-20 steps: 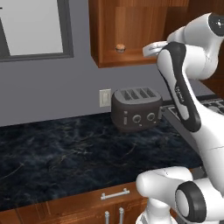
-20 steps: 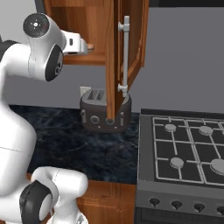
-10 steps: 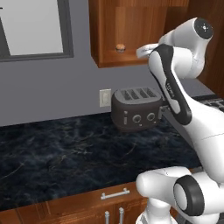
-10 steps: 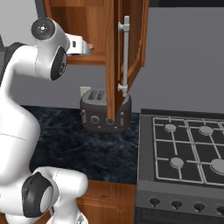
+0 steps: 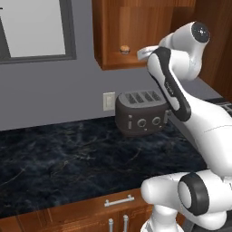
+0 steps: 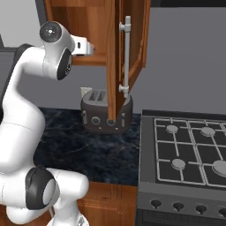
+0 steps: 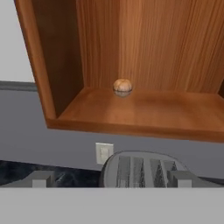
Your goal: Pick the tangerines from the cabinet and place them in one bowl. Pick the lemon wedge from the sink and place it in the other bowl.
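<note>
Orange-tan tangerine [image 7: 122, 87], single, resting on the cabinet [image 7: 144, 109] shelf at upper centre of the hand view, well apart from the spread fingers [image 7: 40, 179] at the bottom edge. Since the earlier frame the arm has swung its hand closer to the nook. Right base view adds the open cabinet door [image 6: 115, 57] and stove [image 6: 190, 150]; left base view adds the toaster [image 5: 141, 112] on the dark counter [image 5: 68, 149] and a window [image 5: 34, 29] upper left.

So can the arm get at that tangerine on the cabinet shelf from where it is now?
Probably yes. The tangerine sits alone on the cabinet shelf, the door is swung open, and the gripper faces it with fingers spread. Nothing stands between them.
</note>
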You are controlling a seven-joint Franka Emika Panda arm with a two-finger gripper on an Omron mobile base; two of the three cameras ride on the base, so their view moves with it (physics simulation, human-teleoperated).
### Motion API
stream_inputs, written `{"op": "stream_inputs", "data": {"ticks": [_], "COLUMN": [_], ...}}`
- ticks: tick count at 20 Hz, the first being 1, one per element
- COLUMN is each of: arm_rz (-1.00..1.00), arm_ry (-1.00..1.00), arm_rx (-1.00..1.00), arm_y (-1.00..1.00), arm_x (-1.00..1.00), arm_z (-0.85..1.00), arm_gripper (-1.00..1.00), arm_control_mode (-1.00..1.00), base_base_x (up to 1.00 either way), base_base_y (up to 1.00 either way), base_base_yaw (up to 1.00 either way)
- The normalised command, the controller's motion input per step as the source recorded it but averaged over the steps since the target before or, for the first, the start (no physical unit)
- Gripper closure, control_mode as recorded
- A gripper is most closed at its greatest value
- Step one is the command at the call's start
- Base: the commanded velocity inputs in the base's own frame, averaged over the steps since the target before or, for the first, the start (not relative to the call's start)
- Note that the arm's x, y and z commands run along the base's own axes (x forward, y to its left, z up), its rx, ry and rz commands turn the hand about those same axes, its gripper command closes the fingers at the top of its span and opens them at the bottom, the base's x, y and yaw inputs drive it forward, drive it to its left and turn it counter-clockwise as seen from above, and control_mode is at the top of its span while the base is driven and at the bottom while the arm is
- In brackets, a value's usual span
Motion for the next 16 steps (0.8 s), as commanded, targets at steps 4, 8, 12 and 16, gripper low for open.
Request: {"op": "stream_inputs", "data": {"ticks": [4,8,12,16], "arm_rz": [0.00,0.00,0.00,0.00], "arm_ry": [0.00,0.00,0.00,0.00], "arm_rx": [0.00,0.00,0.00,0.00], "arm_y": [0.00,0.00,0.00,0.01], "arm_x": [0.31,0.32,0.34,0.25], "arm_z": [0.00,0.00,-0.02,-0.14], "arm_gripper": [-1.00,-1.00,-1.00,-1.00], "arm_control_mode": [-1.00,-1.00,-1.00,-1.00], "base_base_x": [0.00,0.00,0.00,0.00], "base_base_y": [0.00,0.00,0.00,0.00], "base_base_yaw": [0.00,0.00,0.00,0.00]}}
